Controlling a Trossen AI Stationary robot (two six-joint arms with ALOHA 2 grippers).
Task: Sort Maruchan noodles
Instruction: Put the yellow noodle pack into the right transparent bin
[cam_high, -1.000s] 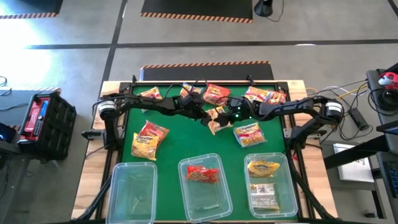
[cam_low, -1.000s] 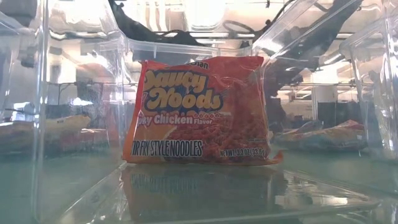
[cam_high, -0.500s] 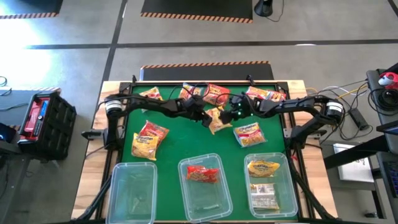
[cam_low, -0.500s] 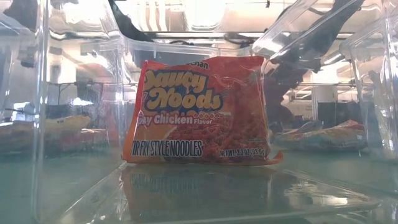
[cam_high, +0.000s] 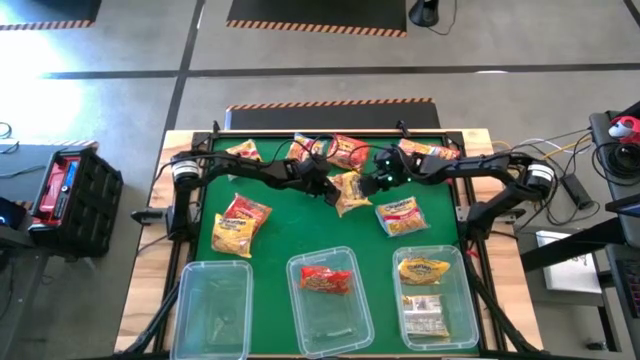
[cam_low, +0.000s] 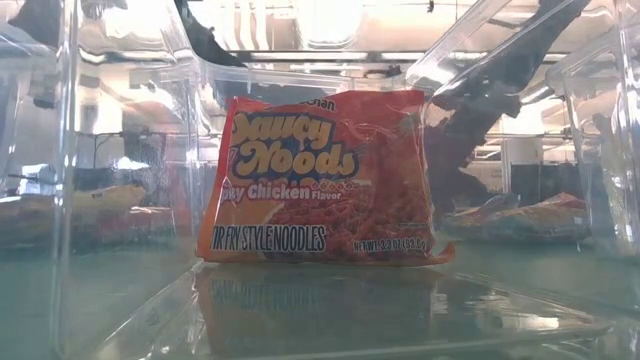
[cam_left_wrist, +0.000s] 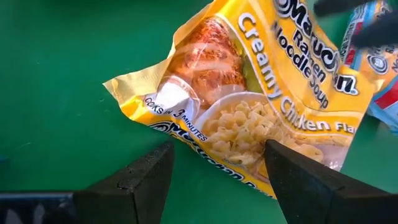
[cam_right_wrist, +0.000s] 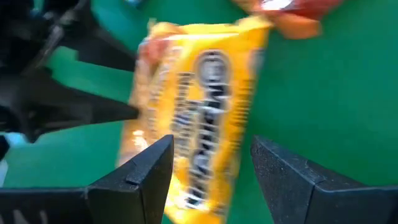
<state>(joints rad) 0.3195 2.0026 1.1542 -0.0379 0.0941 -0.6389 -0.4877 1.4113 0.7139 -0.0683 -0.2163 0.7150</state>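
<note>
Three clear rectangular plastic bins (cam_high: 213, 305) along near edge of green table (cam_high: 290, 215): left bin bare, middle with one red-orange crinkly packet (cam_high: 326, 281), right with yellow packet (cam_high: 423, 269) plus pale one. Nine or so ramen packets unsorted, as far as countable: yellow and red packets (cam_high: 240, 222) at left, row along far edge, pale packet (cam_high: 399, 214) at right, yellow Creamy Chicken packet (cam_high: 349, 190) at centre. Left gripper (cam_high: 322, 184) and right gripper (cam_high: 381, 178) flanking centre packet, fingers parted, nothing held. Sorting judged roughly a third done; most packets still loose.
</note>
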